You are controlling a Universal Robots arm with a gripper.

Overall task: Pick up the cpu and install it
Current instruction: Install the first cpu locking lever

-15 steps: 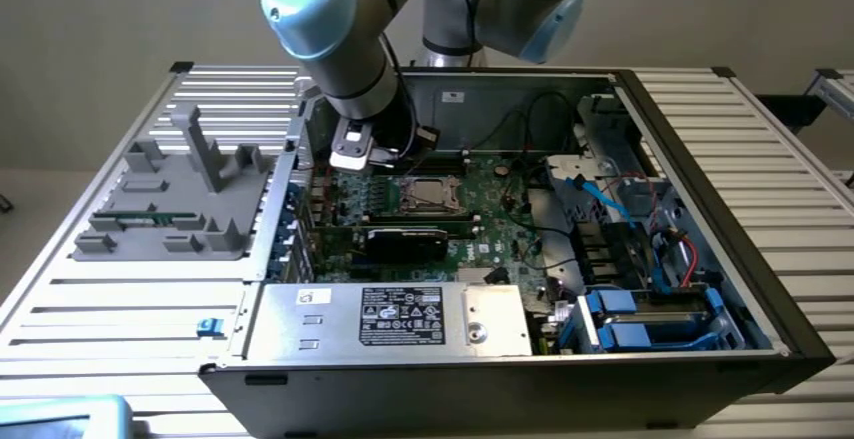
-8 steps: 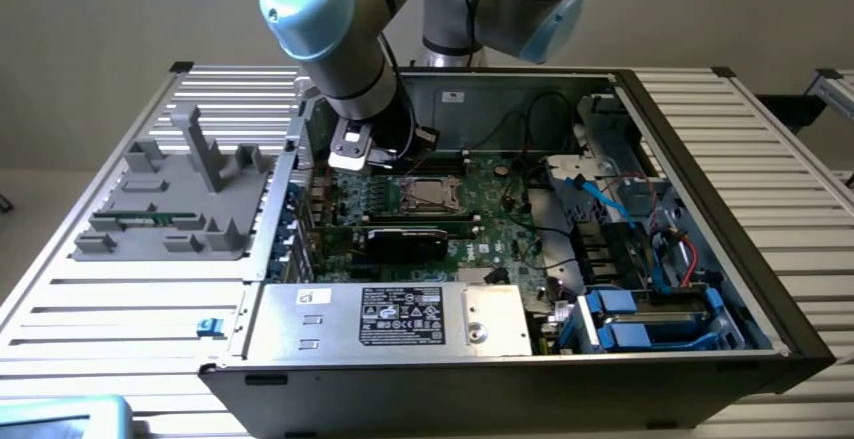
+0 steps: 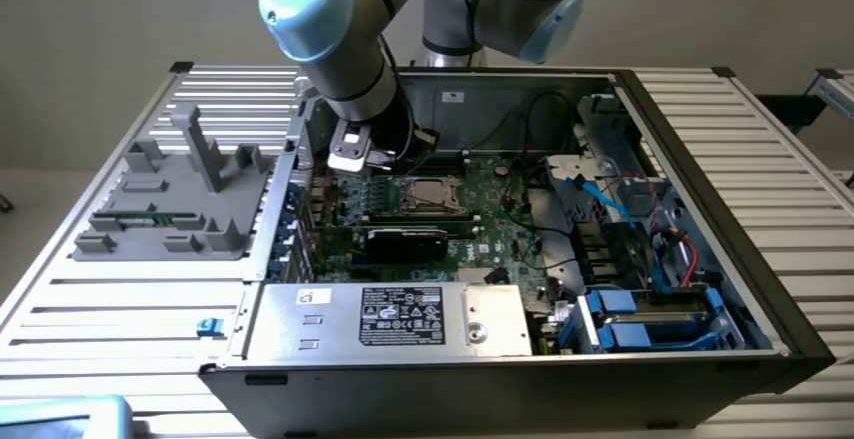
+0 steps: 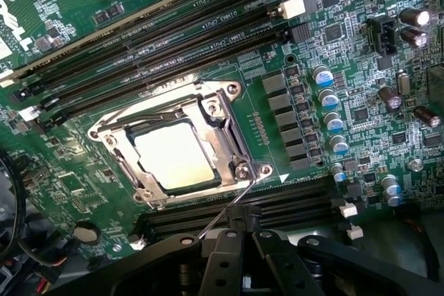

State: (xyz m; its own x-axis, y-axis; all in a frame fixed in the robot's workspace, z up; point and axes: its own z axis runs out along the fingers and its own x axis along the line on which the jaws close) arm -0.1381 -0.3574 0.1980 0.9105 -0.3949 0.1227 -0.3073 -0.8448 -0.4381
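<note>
While hanging over the green motherboard inside the open black computer case, grips nothing. Black two-fingered claw fully closed, fingers pressed together, bare. Small flat square cpu with shiny silver top seated inside the silver metal-framed socket, frame edges lying around the chip on all sides. Thin metal lever rod slanting from a socket corner toward the closed fingertips, just beside them; touching or not, cannot tell. Sits at centre frame in the exterior view, slightly above middle, with the grey-and-blue robot arm slanting in from the upper middle, just to the exterior view's left of the socket. Grey plastic fixture tray at left of frame, outside the case, well apart from the chip.
</note>
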